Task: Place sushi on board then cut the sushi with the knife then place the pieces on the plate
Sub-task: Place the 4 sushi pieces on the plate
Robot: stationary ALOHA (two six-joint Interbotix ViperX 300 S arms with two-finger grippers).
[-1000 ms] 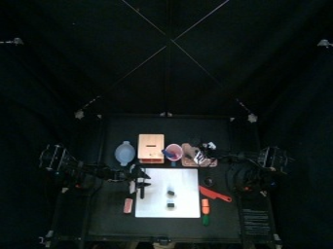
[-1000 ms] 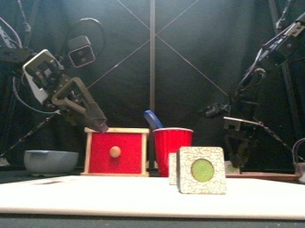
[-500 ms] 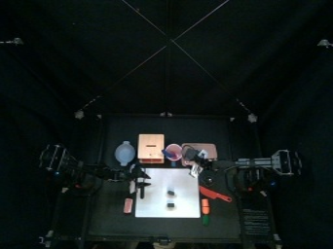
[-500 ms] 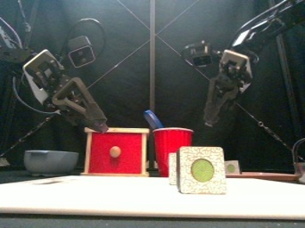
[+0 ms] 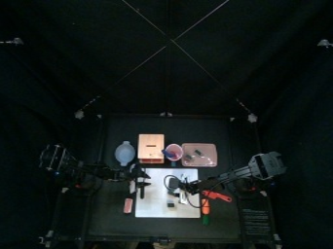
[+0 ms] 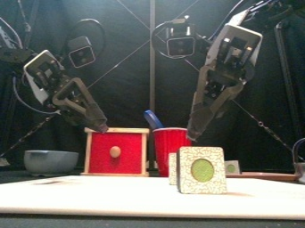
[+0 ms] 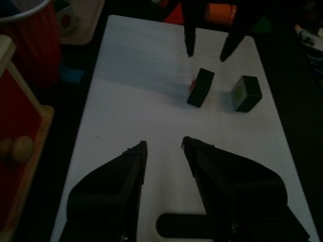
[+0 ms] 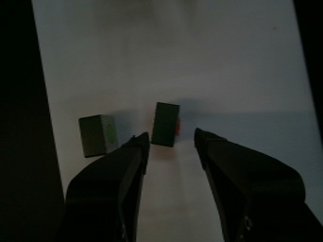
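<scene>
Two dark green sushi pieces stand apart on the white board; the front view shows the near one's pale face with a green centre. My right gripper hangs open just above the board, over one piece, the other piece off to its side. From the front it is above the pieces. My left gripper is open and empty over the board's left part, well short of both pieces. The red cup holds a blue knife. The pink tray lies at the back right.
The wooden box with a red drawer and the blue-grey bowl stand behind the board on the left. Small orange and green toys lie by the board's right edge, a reddish one by its left edge.
My right arm has swung in from the right side and come over the board above the sushi pieces. The left arm and the pieces have not moved.
</scene>
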